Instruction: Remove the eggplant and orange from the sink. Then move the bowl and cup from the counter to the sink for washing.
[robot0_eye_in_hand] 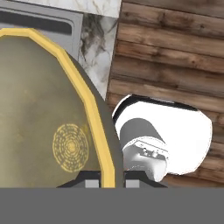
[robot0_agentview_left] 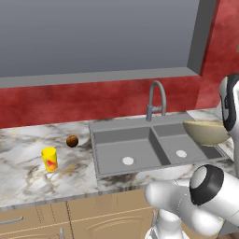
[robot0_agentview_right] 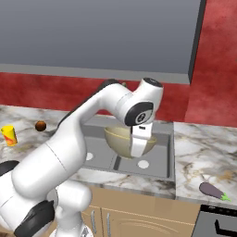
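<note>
The jaws are clamped on the rim of the wide tan-yellow speckled bowl (robot0_agentview_right: 122, 140), holding it in the air above the right basin of the grey 2-basin sink (robot0_agentview_left: 112, 147). The small bright yellow cup (robot0_agentview_left: 49, 159) and the dull brownish-orange ball (robot0_agentview_left: 72, 141) rest on the marble surface (robot0_agentview_left: 28, 172) left of the sink; the purple eggplant (robot0_agentview_right: 213, 190) lies right.
</note>
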Controlling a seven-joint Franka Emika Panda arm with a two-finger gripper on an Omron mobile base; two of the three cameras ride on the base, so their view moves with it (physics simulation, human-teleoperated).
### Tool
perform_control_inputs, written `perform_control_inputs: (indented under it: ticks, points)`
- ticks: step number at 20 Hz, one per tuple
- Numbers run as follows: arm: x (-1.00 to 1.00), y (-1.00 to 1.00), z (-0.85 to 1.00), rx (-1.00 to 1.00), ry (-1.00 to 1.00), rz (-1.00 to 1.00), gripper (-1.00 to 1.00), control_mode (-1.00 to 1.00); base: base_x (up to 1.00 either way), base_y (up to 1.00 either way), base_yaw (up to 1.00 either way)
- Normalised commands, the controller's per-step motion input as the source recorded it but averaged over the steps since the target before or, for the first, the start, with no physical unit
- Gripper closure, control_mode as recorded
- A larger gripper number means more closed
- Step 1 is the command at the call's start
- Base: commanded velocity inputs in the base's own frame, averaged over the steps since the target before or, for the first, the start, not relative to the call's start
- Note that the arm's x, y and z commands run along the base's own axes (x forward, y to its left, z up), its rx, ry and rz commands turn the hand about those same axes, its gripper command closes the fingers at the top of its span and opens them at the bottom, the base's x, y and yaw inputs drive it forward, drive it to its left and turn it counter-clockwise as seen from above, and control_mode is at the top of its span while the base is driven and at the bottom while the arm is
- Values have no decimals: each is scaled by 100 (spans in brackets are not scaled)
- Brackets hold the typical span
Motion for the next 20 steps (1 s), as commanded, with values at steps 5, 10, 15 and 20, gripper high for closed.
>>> perform_control_inputs:
  ticks: [5,10,15,20]
  points:
    - [0,15,7,0,12,7,100,-100,0,0,0]
    - [2,23,5,1,5,9,100,-100,0,0,0]
    - [0,28,3,4,0,10,100,-100,0,0,0]
    - [-2,26,1,5,0,9,100,-100,0,0,0]
